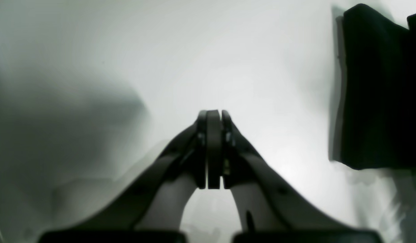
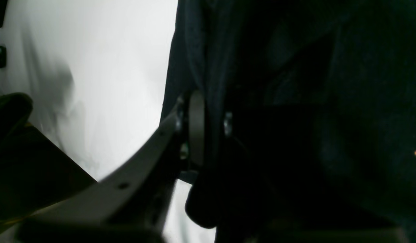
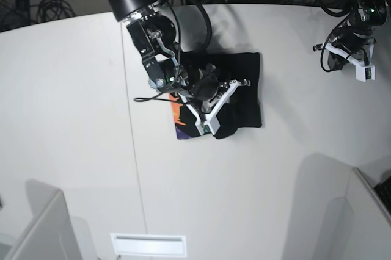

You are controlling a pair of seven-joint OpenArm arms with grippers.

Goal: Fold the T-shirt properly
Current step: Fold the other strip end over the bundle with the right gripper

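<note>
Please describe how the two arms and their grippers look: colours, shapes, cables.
Both arms are black with rounded joint housings and loose black cables. The right arm's gripper has white angular finger frames. The left arm's gripper shows pale curved finger frames carrying flat dark pads. A small green light shows on the right arm in the base view.

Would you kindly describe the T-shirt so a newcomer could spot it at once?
On the white table, look just below the right gripper near the centre. The T-shirt is the folded black bundle there, the only dark cloth, with an orange-and-purple print peeking out at its left edge.
</note>
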